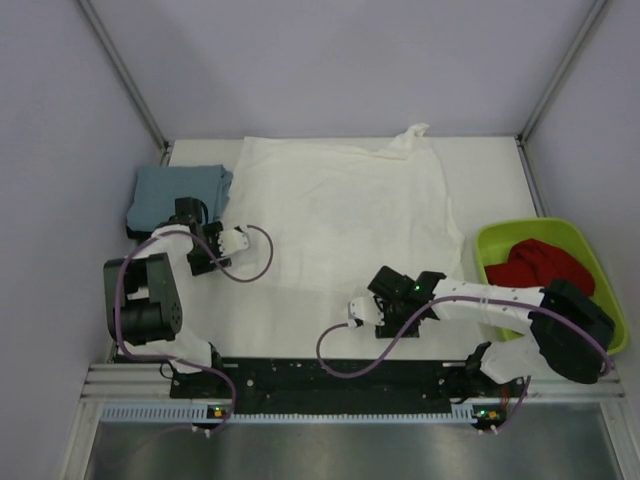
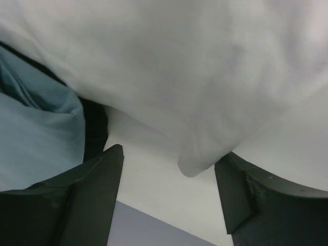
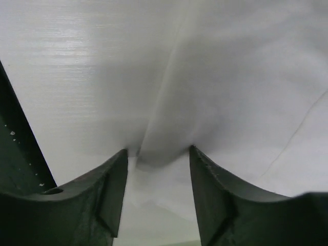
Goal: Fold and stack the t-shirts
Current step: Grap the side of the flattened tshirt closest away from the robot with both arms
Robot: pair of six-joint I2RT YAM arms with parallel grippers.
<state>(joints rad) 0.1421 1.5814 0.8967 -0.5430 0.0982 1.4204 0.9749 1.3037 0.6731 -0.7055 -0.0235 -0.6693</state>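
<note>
The white t-shirt (image 1: 340, 205) lies spread flat in the middle of the table (image 1: 270, 325), with one corner curled up at its far edge. The blue-grey t-shirt (image 1: 175, 195) sits folded just beside its left edge. A lime-green bin (image 1: 492, 250) holding red cloth (image 1: 545, 265) stands just beside its right edge.

The left gripper (image 1: 224, 240) is at the white shirt's left edge with its jaws apart. In its wrist view a lobe of hem hangs between them, unpinched. The right gripper (image 1: 370, 302) is at the shirt's near edge, jaws likewise apart and straddling a raised crease of hem.

The step in hand looks like taking hold for the first fold. To do it well, each gripper should close on front and back layers together. Both should then lift low and travel in step, so the cloth stays taut.
</note>
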